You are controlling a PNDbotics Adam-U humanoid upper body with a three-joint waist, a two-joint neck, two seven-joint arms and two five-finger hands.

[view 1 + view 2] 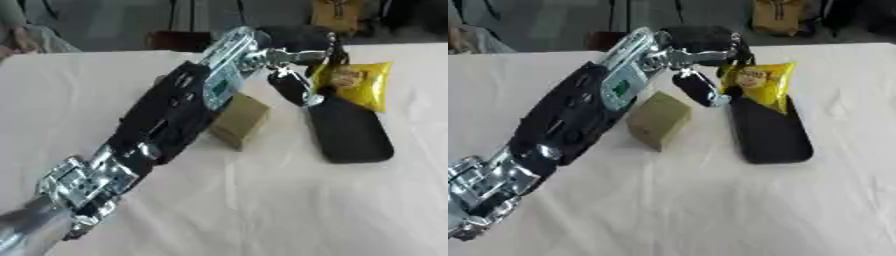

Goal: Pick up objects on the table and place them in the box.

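A yellow snack bag [761, 82] stands tilted over the far end of a flat black tray [770, 135] at the table's right of centre. My left arm reaches in from the lower left across the table. Its hand [697, 42] is at the bag's upper left corner, with fingers [335, 52] curled onto that corner and the thumb [700, 89] hanging down beside the bag. A small brown cardboard block [658, 119] sits on the cloth just left of the tray, partly under my forearm. My right hand shows in neither view.
The table is covered by a white cloth [289, 210], with bare room in front and to the right. Beyond the far edge are a dark chair [175, 39] and a yellowish bag on the floor [337, 12].
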